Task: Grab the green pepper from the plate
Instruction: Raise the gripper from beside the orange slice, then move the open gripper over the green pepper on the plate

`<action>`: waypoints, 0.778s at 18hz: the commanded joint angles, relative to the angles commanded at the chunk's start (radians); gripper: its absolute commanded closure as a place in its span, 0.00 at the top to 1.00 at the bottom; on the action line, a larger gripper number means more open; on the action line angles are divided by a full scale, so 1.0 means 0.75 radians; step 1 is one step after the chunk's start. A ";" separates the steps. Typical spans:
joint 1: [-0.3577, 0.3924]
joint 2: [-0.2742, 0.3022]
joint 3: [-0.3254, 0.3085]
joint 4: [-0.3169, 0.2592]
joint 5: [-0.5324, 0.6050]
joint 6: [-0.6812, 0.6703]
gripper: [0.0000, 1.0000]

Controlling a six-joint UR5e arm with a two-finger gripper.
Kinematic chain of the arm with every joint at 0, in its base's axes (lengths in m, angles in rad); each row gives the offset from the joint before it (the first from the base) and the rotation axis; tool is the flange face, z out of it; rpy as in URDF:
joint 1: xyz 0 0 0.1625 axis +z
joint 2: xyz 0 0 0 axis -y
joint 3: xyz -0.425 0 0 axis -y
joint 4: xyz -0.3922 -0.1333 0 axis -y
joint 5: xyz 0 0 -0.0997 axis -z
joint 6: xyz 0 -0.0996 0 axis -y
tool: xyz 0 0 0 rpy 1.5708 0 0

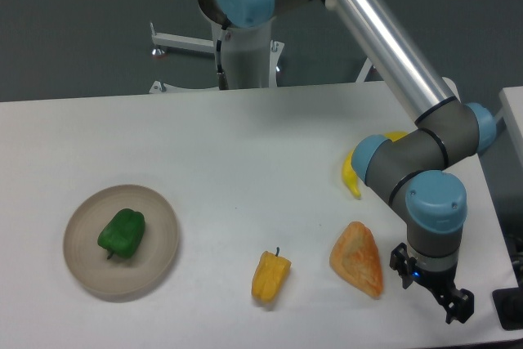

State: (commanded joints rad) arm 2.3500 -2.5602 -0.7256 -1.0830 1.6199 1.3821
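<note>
Camera view puts your gripper low at the right end of the table, well apart from anything you need. Its jaws are small and dark against the table edge, and you cannot tell from here whether they stand apart or together; nothing shows between them. Just beside the gripper, to its left in the picture, lies an orange wedge, and behind the wrist a banana is partly hidden by the arm. Further left sits a yellow pepper; do not mistake it for your target.

Your target, the pepper, lies on the plate at the far left, a little left of the dish's middle, with its stem end toward the camera.

Expect it to be light and fairly stiff, but the glossy, lumpy skin will likely slip under the pads. You would do best to close across the broad middle of the body, seating the fingers in the hollows between lobes instead of on their crowns, and to leave the stem alone. A gentle squeeze should do. Come down from above, since the raised rim may foul a low sideways approach.
</note>
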 joint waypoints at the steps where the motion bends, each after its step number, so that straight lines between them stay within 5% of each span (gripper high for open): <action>1: -0.002 0.004 -0.012 0.000 0.000 -0.002 1.00; 5: -0.016 0.031 -0.025 -0.004 0.002 -0.020 1.00; 9: -0.047 0.116 -0.127 -0.006 0.000 -0.116 1.00; 14: -0.133 0.312 -0.364 -0.006 -0.041 -0.341 1.00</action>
State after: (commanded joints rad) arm 2.2505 -2.3259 -0.9982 -1.0876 1.5893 1.1264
